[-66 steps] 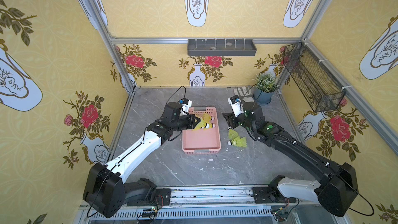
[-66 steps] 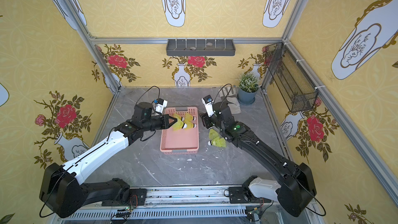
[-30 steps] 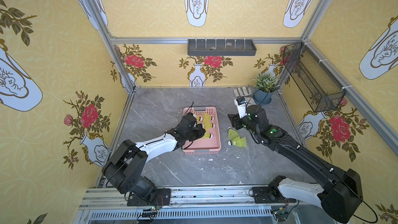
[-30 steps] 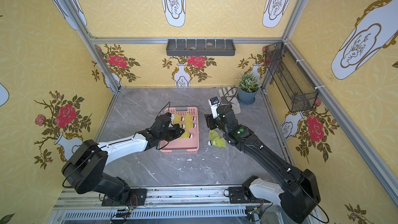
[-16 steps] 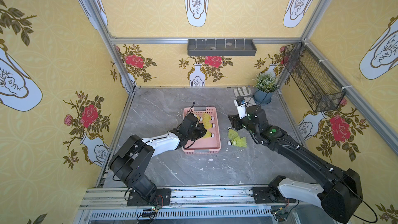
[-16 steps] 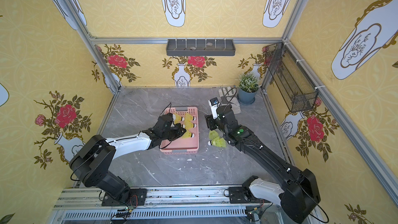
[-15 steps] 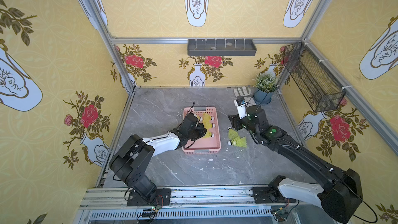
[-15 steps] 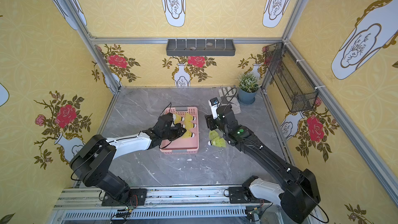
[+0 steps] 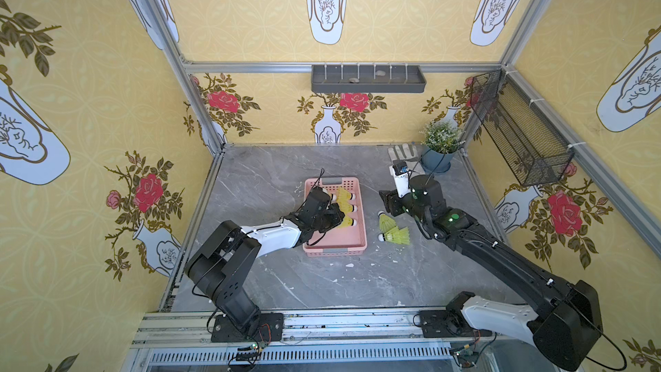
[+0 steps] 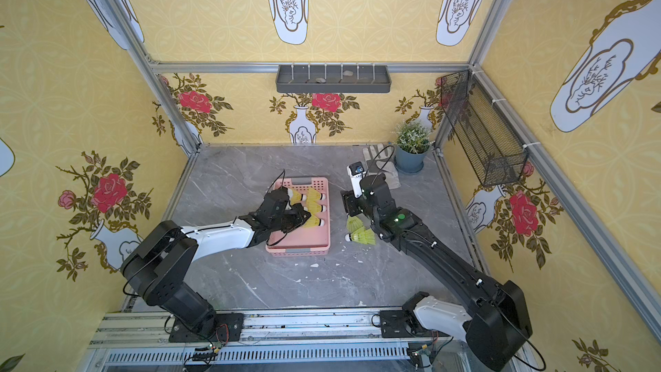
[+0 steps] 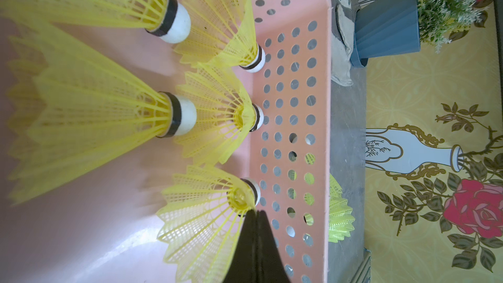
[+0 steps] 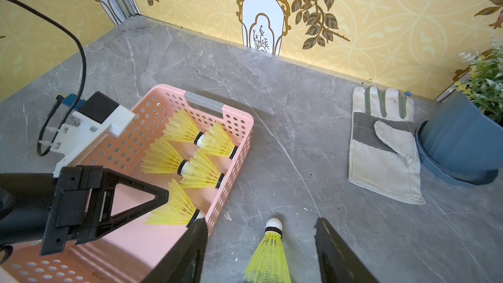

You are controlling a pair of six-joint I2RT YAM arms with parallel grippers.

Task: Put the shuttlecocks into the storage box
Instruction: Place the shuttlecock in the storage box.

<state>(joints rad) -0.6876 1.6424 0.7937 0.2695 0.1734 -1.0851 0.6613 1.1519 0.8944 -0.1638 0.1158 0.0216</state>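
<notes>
- At table (image 9: pixel 286 280) centre: pink box (image 9: pixel 361 234), flat on grey top, long sides running away from arm bases.
- Holds five shuttlecocks (image 11: pixel 217 121), all on their sides, bunched in far half, white tips toward long wall on right arm's side.
- Three with tips at or near that perforated wall; two more behind, tips tucked at skirts of front ones.
- left gripper (image 11: pixel 255 213) down inside box, arm stretched in over opposite long wall; jaws pressed together, nothing seen between them.
- Tips against skirt rim of near shuttlecock (image 12: pixel 174 205), the lone one closest to arm bases.
- Outside box, just beside right-side long wall, two more on table: back shuttlecock (image 9: pixel 387 223), tip pointing to back wall, and front shuttlecock (image 9: pixel 397 236), tip pointing to box.
- Skirts of those two meeting; overlap or mere touch, cannot tell.
- right gripper (image 12: pixel 260 221) over back shuttlecock, jaws spread wide; in right wrist view lies between the two fingers, clear of both.
- Height of those fingers above table: cannot tell.
- Near back wall: glove (image 12: pixel 381 153) lying flat, just beside blue plant pot (image 12: pixel 457 142); both apart from box.
</notes>
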